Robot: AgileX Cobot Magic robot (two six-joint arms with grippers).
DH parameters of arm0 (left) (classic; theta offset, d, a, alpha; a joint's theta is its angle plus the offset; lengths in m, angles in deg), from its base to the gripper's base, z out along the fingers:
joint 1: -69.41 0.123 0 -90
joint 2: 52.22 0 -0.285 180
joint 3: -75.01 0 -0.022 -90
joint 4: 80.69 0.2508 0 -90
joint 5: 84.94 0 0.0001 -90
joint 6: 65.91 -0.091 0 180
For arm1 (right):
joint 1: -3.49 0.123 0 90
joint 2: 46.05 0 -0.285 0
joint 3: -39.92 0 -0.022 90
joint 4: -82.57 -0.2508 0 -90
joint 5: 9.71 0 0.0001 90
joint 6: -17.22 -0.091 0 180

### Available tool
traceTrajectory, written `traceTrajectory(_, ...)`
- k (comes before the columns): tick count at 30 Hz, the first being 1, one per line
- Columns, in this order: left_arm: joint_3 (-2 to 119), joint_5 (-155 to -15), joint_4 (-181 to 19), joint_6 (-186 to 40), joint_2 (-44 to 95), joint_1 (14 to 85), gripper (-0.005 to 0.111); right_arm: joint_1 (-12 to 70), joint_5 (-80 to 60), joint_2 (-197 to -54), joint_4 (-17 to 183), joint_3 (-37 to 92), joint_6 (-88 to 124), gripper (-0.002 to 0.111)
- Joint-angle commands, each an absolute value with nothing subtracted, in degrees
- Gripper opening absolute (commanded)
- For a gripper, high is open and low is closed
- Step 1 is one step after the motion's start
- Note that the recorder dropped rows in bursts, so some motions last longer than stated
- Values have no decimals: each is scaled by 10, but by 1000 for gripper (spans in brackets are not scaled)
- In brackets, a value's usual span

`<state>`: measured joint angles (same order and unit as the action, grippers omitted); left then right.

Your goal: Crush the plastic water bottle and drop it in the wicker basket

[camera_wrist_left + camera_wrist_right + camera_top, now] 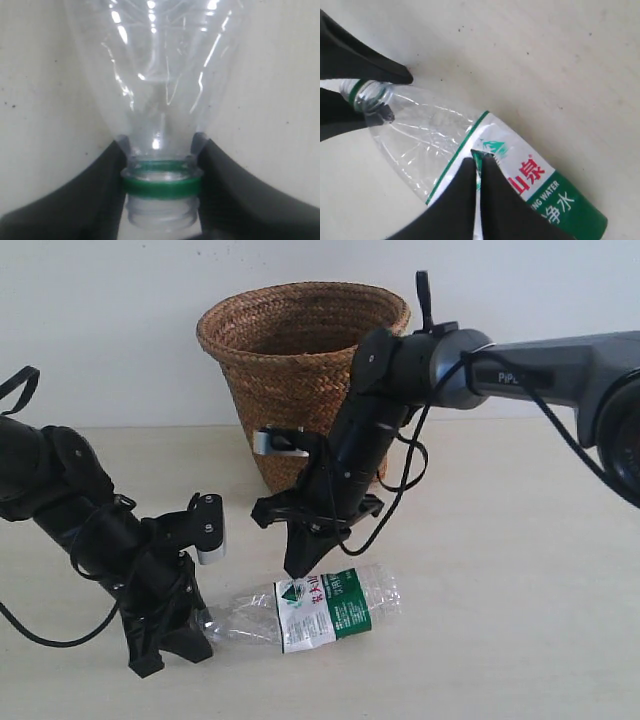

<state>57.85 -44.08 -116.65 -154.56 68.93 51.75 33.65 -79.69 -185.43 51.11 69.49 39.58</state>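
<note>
Exterior view. The wicker basket [300, 360] stands upright at the upper centre of the frame, on the table [500, 630] and against the wall [100, 320]. The plastic water bottle [320, 610] lies on its side on the table at the lower centre, in front of the basket and apart from it, with its neck pointing toward the lower left. The left gripper [200, 625] sits at the lower left with its tips at the bottle's neck. The right gripper [298, 572] reaches down from the upper right, passing in front of the basket. Its tips form a single point that touches the upper side of the bottle at the label [325, 610].

Left wrist view. The bottle's neck sits between the two black fingers [90, 195]. One finger touches each side of the neck just beside the green ring [162, 182], so the left gripper [161, 160] is clamped on the neck. The clear, creased shoulder of the bottle [160, 75] fills the view beyond it.

Right wrist view. The bottle [420, 140] lies diagonally on the table [545, 60]. The right gripper [479, 161] has its fingers [455, 200] pressed nearly together, with only a thin slit between them. The tips rest on the edge of the label [530, 175]. Whether they pinch a fold of plastic cannot be determined. The left gripper [357, 95] holds the neck end.
</note>
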Motion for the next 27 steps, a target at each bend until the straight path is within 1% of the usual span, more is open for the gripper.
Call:
traceTrajectory(1, 581, -436, -1160, -1541, 689, 515, 4, 333, -797, -1822, 546, 693, 398, 0)
traceTrajectory(6, 581, -436, -1160, -1541, 689, 515, 4, 333, -797, -1825, 616, 688, 364, 0)
traceTrajectory(12, 581, -440, -1160, -1537, 689, 515, 4, 333, -797, -1825, 675, 620, 357, 0)
traceTrajectory(16, 581, -442, -1160, -1535, 689, 515, 4, 333, -729, -1825, 679, 580, 357, 0)
traceTrajectory(20, 581, -445, -1160, -1534, 689, 515, 4, 333, -744, -1811, 661, 596, 360, 0)
traceTrajectory(24, 581, -449, -1160, -1528, 689, 515, 4, 333, -761, -1763, 644, 611, 362, 0)
traceTrajectory(27, 581, -478, -1160, -1517, 689, 515, 4, 342, -797, -1744, 645, 611, 362, 0)
